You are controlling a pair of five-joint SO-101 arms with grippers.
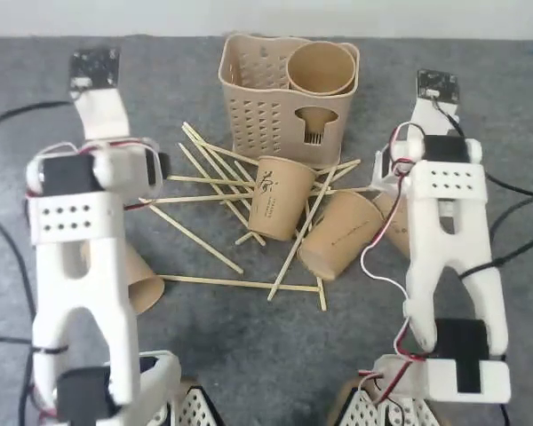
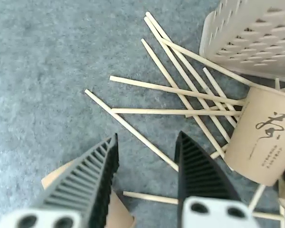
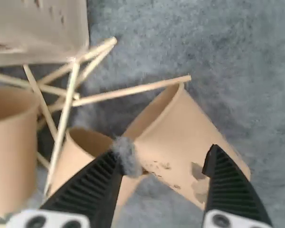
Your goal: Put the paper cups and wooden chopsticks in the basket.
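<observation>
basket top centre, one paper cup inside | other cups, chopsticks tangled mid-frame | left gripper spread, empty | right gripper spread above lying cup | arms half-hide two side cups

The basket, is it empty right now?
No, the high view shows one paper cup standing mouth-up inside the basket.
</observation>
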